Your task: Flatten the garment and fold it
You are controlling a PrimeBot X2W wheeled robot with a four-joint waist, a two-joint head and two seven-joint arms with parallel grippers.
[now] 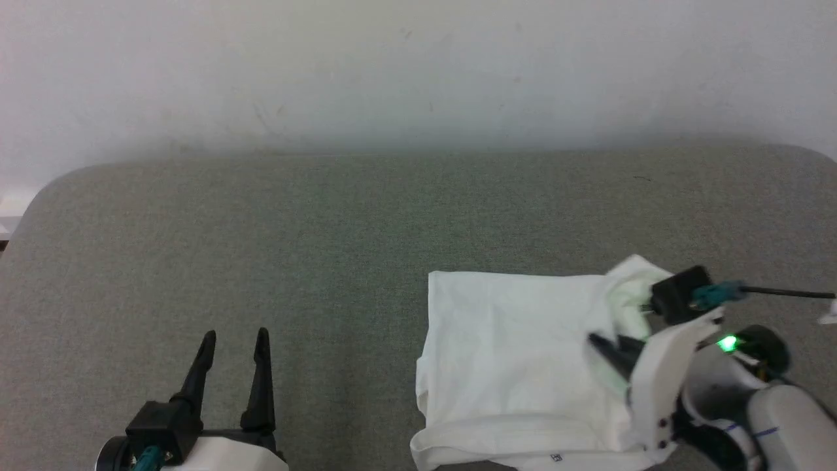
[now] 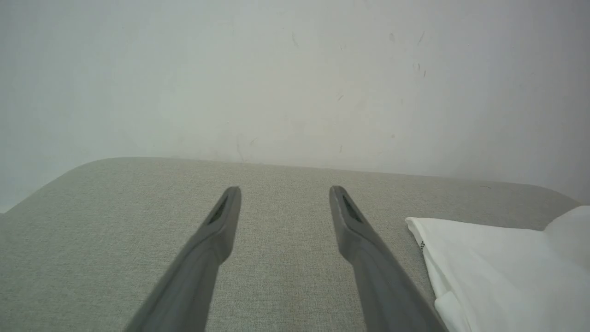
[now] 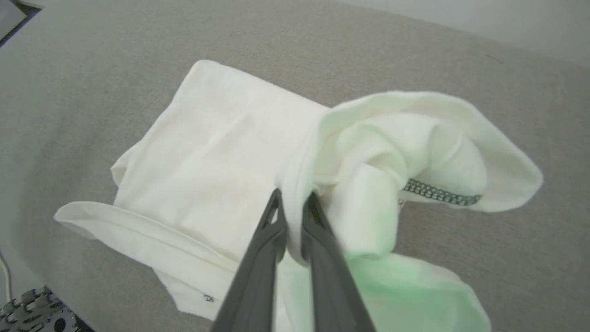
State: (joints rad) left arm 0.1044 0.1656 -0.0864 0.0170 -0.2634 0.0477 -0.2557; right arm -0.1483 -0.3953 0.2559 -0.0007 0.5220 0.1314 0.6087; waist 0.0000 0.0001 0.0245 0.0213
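The large white thin-fabric shirt [image 1: 510, 347] lies on the right half of the grey fabric-covered table [image 1: 261, 229], close to the robot's edge. Judging by its shape, the folding looks well advanced: most of the cloth forms a compact, roughly rectangular stack of several layers, fairly flat on top, with a doubled hem along the near edge. What seems left is 1 loose part at the stack's right end, which stands up in a bunched, curled flap and would need laying over or smoothing down.

The right gripper [image 3: 295, 200] has its 2 fingers nearly together, clamped on a fold of fabric at the base of that flap. A short run of grey-and-white stitching [image 3: 440, 193] shows inside the curl, and a tiny mark near the hem is too small to read. The left gripper [image 1: 235, 337] hangs over bare table well left of the shirt, fingers wide apart and holding nothing.
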